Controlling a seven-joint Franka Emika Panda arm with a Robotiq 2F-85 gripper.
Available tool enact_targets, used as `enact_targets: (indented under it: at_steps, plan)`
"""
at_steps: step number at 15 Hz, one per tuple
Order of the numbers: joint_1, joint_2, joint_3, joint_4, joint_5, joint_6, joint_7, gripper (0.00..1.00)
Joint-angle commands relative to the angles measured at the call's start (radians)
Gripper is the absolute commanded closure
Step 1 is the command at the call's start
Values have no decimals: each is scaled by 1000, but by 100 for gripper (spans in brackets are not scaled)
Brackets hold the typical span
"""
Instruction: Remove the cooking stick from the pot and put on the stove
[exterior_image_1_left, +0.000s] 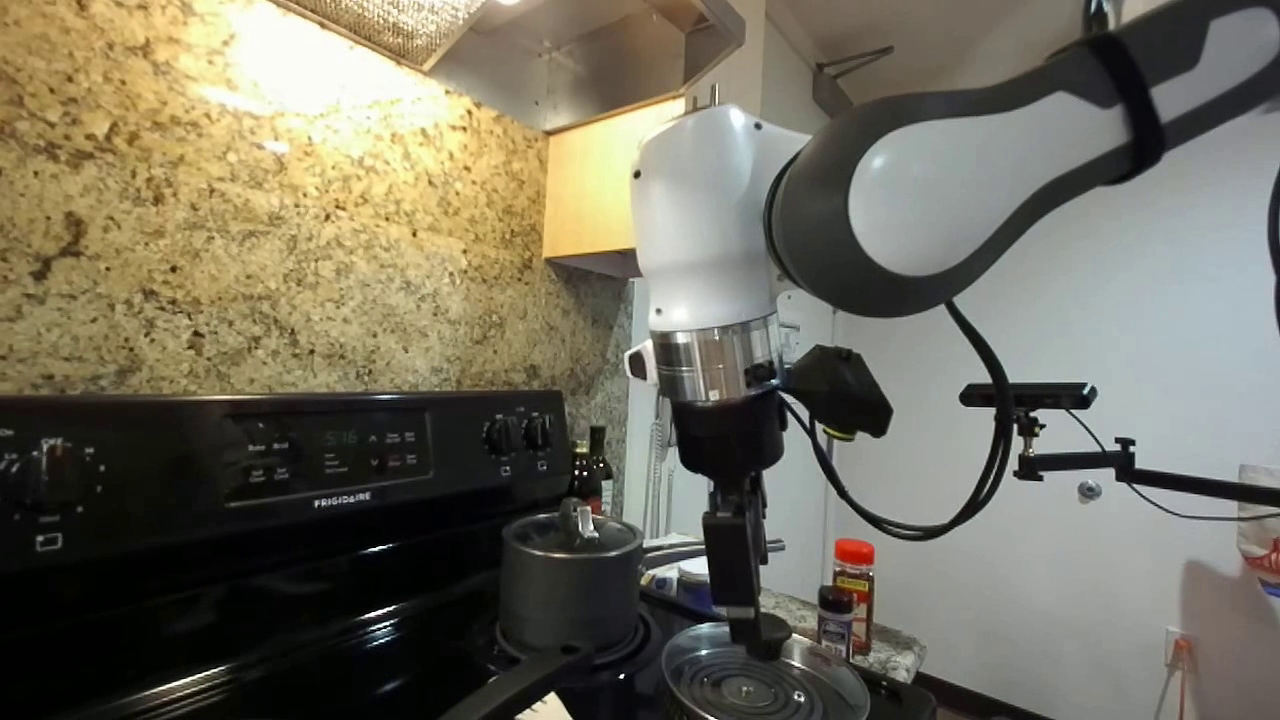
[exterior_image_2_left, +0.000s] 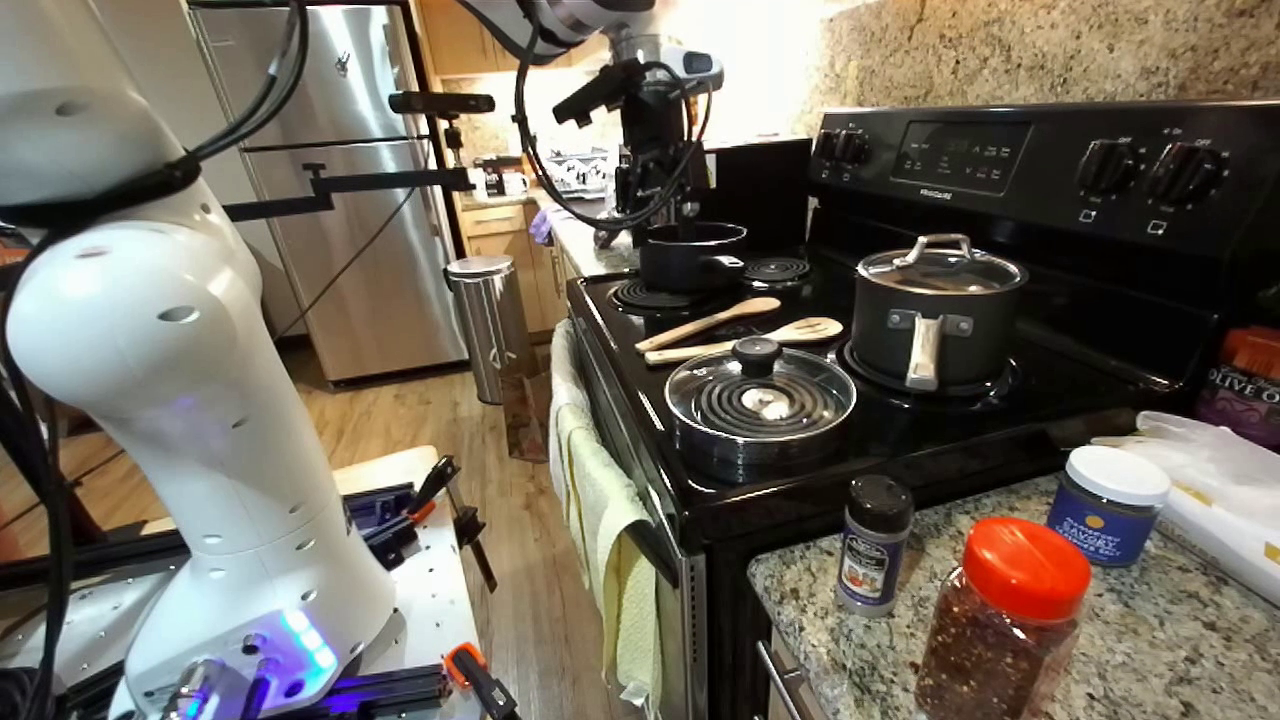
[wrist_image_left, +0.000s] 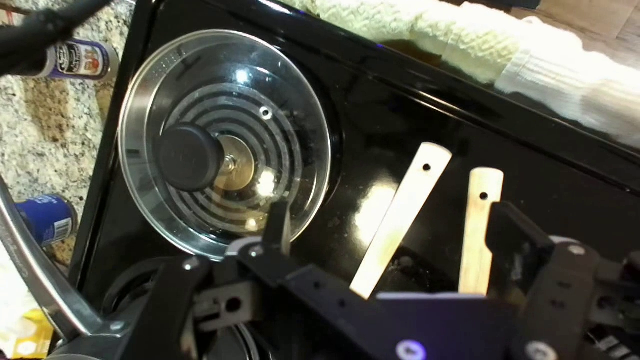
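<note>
Two pale tan wooden spoons lie on the black stove; which is the cooking stick I cannot tell. A plain spoon sits beside a slotted spoon. In the wrist view the slotted spoon's handle and the plain spoon's handle run out of sight behind my gripper. It hangs fingers down and open over the stove, holding nothing. The dark grey pot, with its silver handle, stands lidded on a rear burner; its inside is not clearly visible.
A round glass lid with a black knob covers a front burner. Further along stands a black saucepan. Spice jars, one with a red cap, stand on the counter. Towels hang along the stove's front.
</note>
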Motion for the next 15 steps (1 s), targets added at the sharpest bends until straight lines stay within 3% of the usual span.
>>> enact_targets:
  at_steps: [1,6,10,15]
  plan:
    - [9,1,-8,1,-1,-3,1,0]
    - [5,10,-16,14,-10,29,-35,0]
    - [13,63,-33,73,12,86,-233,0]
    - [24,203,-26,211,-20,35,-462,0]
